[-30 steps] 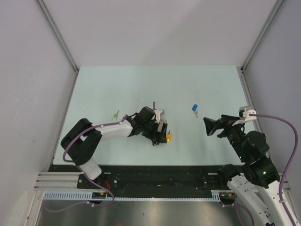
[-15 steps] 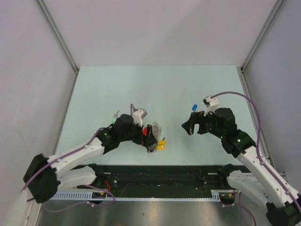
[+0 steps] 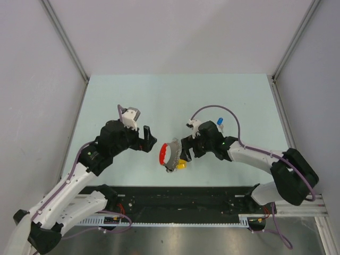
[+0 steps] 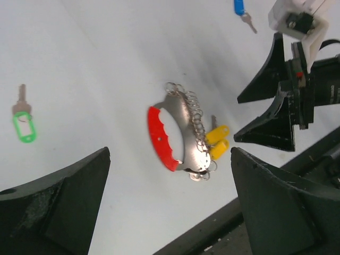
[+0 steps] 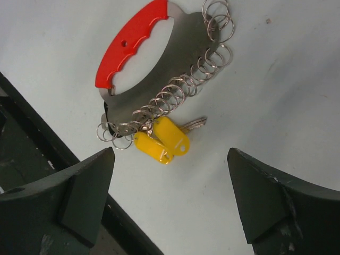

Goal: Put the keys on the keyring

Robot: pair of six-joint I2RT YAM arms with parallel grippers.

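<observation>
Pale table (image 3: 159, 90): keyring (image 3: 170, 155) betw. left claw (image 3: 150, 136) & right claw (image 3: 184, 149), both apart, empty; blue key (image 3: 219, 122) beyond right arm.

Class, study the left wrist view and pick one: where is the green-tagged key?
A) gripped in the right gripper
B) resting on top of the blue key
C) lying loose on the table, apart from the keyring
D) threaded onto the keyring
C: the green-tagged key lies by itself on the table, with bare surface between it and the keyring.
</observation>
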